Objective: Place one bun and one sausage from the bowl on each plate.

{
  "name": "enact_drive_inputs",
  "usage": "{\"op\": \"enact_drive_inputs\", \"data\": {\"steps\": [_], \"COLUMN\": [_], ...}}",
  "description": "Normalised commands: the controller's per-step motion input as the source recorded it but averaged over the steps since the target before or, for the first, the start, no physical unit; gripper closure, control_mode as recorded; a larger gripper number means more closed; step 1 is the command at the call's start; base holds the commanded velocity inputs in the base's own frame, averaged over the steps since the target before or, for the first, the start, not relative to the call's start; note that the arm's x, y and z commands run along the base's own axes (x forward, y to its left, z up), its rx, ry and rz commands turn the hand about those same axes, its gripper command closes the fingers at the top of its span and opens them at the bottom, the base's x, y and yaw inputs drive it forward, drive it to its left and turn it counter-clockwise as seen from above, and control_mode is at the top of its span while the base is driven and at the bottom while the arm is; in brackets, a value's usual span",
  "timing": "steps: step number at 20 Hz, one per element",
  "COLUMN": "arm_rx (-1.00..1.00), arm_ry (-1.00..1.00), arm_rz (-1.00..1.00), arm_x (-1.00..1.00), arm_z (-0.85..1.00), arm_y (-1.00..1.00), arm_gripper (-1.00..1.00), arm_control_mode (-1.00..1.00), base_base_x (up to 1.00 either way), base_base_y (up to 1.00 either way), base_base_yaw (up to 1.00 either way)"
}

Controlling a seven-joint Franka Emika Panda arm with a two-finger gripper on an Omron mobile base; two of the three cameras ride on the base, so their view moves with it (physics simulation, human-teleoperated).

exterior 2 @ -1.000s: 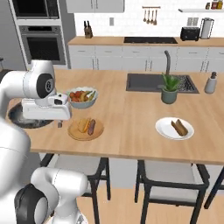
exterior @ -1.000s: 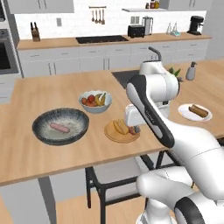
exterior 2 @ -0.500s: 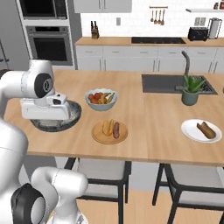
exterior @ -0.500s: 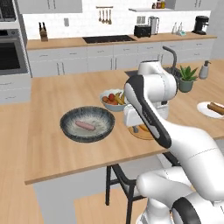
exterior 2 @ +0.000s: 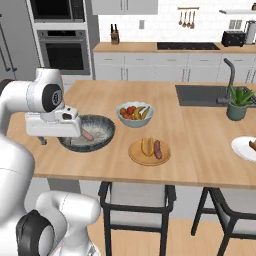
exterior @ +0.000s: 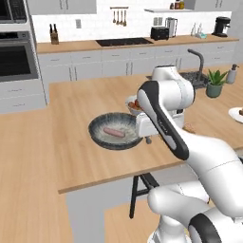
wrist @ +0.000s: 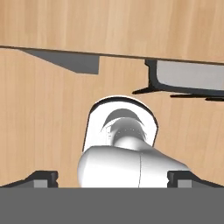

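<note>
The dark grey bowl (exterior: 102,136) (exterior 2: 102,125) holds one pinkish sausage (exterior: 114,132) (exterior 2: 88,135). My gripper (exterior: 150,139) (exterior 2: 55,140) (wrist: 113,178) hangs open and empty at the bowl's near rim, pointing down at the table's front edge. Its two dark fingertips (wrist: 42,177) stand wide apart in the hand view. On the tan wooden plate (exterior 2: 136,156) a bun (exterior 2: 147,146) and a second sausage (exterior 2: 158,149) lie side by side; in the left base view my arm hides most of this plate (exterior: 190,128). The white plate (exterior: 236,114) (exterior 2: 241,150) is cut by the frame edge, with a brown piece on it.
A pale fruit bowl (exterior: 130,102) (exterior 2: 134,119) with bananas and red fruit stands just behind the dark bowl. A sink with a tap (exterior 2: 227,80) and a potted plant (exterior 2: 238,102) are at the far right. A dark-framed stool (exterior 2: 135,197) stands under the table's front edge.
The base has driven left, so the whole scene has shifted right in both base views. My hand now hangs by the dark bowl instead of over the wooden plate. The gripper stays open.
</note>
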Motion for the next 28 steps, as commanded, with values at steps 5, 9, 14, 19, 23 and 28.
{"op": "enact_drive_inputs", "data": {"steps": [5,9,14,19,23,28], "arm_rx": [0.00,0.00,0.00,0.00,0.00,0.00], "arm_ry": [0.00,0.00,0.02,0.00,0.04,0.01], "arm_rz": [0.00,0.00,0.00,0.00,0.00,0.00], "arm_x": [0.00,0.00,0.51,1.00,1.00,0.93], "arm_z": [0.00,0.00,-0.03,-0.30,-0.45,-0.33], "arm_y": [0.00,0.00,0.03,0.01,0.00,0.00], "arm_gripper": [-1.00,-1.00,-1.00,-1.00,-1.00,-1.00], "arm_control_mode": [1.00,1.00,-1.00,-1.00,-1.00,-1.00], "base_base_x": [0.44,0.36,0.00,0.00,0.00,0.00], "base_base_y": [0.41,0.07,0.00,0.00,0.00,0.00], "base_base_yaw": [0.00,0.00,0.00,0.00,0.00,0.00]}}
